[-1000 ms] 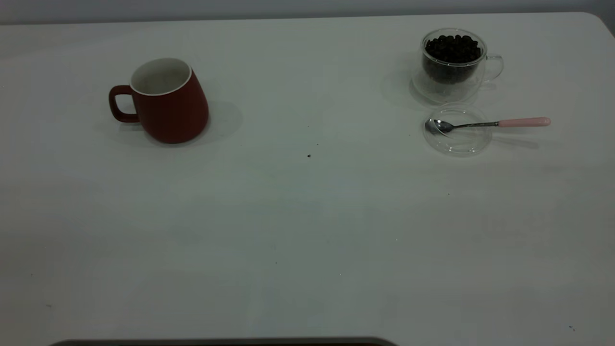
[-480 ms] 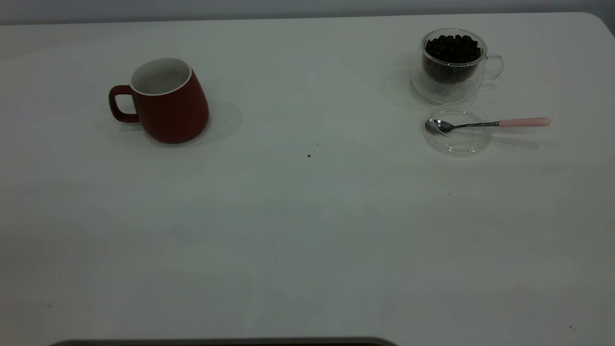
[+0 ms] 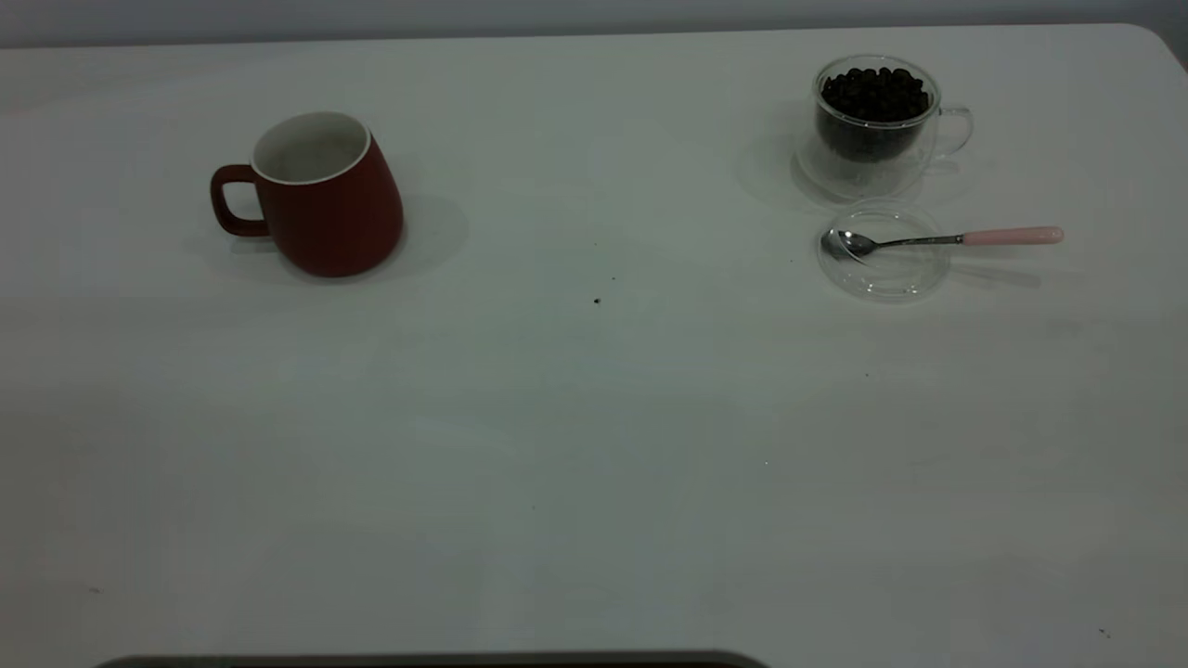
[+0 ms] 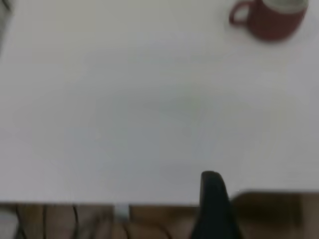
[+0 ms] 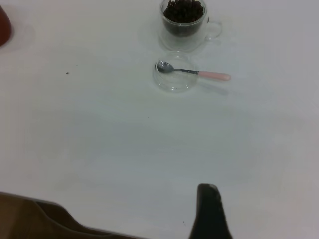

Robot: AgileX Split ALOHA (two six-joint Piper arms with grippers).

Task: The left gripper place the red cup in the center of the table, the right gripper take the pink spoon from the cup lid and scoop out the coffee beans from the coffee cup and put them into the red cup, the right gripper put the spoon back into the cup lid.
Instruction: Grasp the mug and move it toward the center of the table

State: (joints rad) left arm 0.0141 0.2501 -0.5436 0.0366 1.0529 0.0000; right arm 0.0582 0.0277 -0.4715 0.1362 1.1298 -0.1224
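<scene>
Left gripper [image 4: 212, 199] and right gripper [image 5: 209, 209]: only one dark finger of each shows, both back at the near edge of the table [image 3: 594, 464], holding and touching nothing; can't tell how far open either is. Red cup [image 3: 320, 197] stands upright w/ handle out toward the far-left corner, not yet centred. Coffee cup [image 3: 872, 125], full of coffee beans [image 3: 874, 93], sits near the far-right corner. Cup lid [image 3: 884, 252] lies just in front of it, w/ the pink spoon [image 3: 947, 239] resting bowl-in, handle overhanging the rim toward the right edge, probably an easy grab. Left arm only just starting to move, nothing shifted yet, by the look.
</scene>
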